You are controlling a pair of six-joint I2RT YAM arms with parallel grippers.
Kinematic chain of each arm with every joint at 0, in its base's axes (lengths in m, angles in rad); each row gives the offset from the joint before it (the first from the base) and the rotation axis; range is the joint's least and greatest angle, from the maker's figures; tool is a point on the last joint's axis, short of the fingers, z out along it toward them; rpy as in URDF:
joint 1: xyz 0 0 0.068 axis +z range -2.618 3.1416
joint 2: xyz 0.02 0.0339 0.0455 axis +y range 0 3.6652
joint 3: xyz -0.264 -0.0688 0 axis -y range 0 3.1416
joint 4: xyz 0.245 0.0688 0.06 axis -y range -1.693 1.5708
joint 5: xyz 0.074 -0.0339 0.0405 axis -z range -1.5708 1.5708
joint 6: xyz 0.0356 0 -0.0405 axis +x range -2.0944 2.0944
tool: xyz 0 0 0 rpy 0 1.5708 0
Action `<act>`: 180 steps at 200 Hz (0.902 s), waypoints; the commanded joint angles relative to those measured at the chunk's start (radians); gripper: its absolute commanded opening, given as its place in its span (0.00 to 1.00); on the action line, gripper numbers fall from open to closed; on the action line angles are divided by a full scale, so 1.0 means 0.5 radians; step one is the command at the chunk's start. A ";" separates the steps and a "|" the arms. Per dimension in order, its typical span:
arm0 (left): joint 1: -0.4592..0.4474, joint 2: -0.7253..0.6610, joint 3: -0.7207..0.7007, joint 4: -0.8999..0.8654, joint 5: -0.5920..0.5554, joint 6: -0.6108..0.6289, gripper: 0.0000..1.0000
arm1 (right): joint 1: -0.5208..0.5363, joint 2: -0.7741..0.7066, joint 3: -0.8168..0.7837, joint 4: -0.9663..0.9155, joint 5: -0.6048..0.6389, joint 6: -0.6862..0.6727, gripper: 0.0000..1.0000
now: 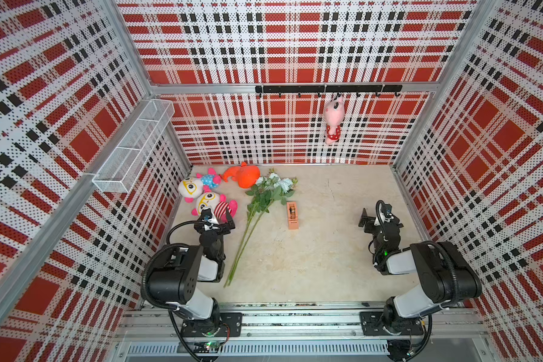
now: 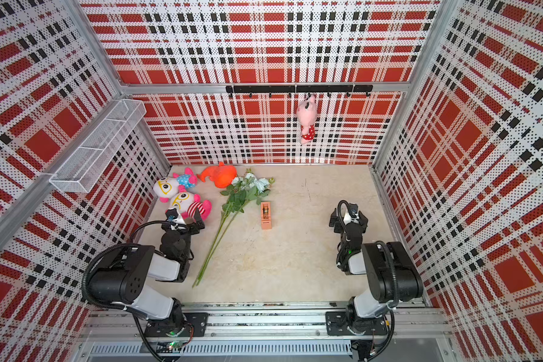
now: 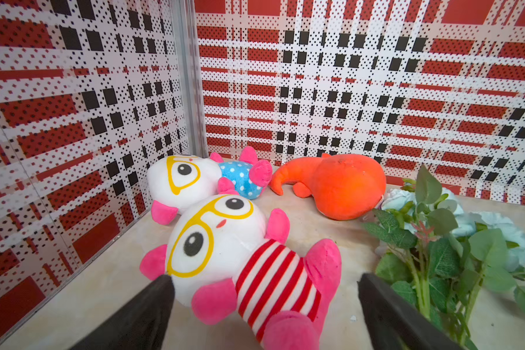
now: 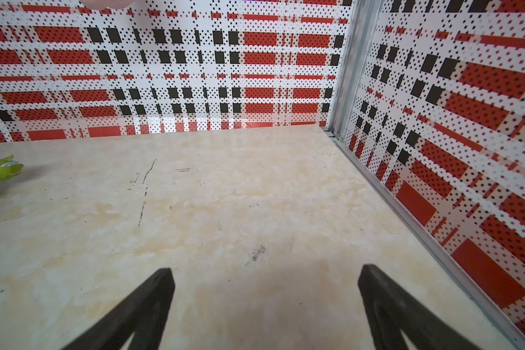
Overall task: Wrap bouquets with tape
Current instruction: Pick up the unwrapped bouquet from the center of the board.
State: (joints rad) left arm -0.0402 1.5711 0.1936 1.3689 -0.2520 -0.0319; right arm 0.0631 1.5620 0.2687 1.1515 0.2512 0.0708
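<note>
Both spread wide and empty, the left end effector [image 3: 264, 278] hovers by a pink-and-white striped plush toy [image 3: 273, 272], the right end effector [image 4: 265, 269] over beige worktop [image 4: 225, 197]. Between them lie the bunch of pale blue-white artificial roses [image 1: 265, 194] with long green stems and, near it, the narrow orange-tan tape dispenser [image 1: 292, 214], both untouched. The opening reach seems due, calling for a low pinch on the thin stems.

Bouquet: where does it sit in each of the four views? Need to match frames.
In a top view: bouquet lies left of centre, blooms at the far end.
In a top view: bouquet in the same spot, left of the tape.
Left wrist: its leaves and blooms beside the striped plush.
Right wrist: only a leaf and bloom at the frame's edge.
Shared landmark: orange plush next to the blooms; not in the right wrist view.
</note>
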 commanded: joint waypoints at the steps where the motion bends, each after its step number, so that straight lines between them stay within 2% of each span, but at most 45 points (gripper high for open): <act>1: -0.008 0.015 0.030 0.082 -0.027 0.033 0.98 | 0.017 0.026 0.013 0.085 0.013 -0.033 1.00; 180: 0.032 0.012 0.040 0.057 0.011 -0.011 0.98 | 0.016 0.023 0.018 0.076 0.004 -0.027 1.00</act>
State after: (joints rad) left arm -0.0288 1.5711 0.2031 1.3685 -0.2474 -0.0376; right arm 0.0635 1.5620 0.2687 1.1534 0.2493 0.0673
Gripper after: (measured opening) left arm 0.982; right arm 0.997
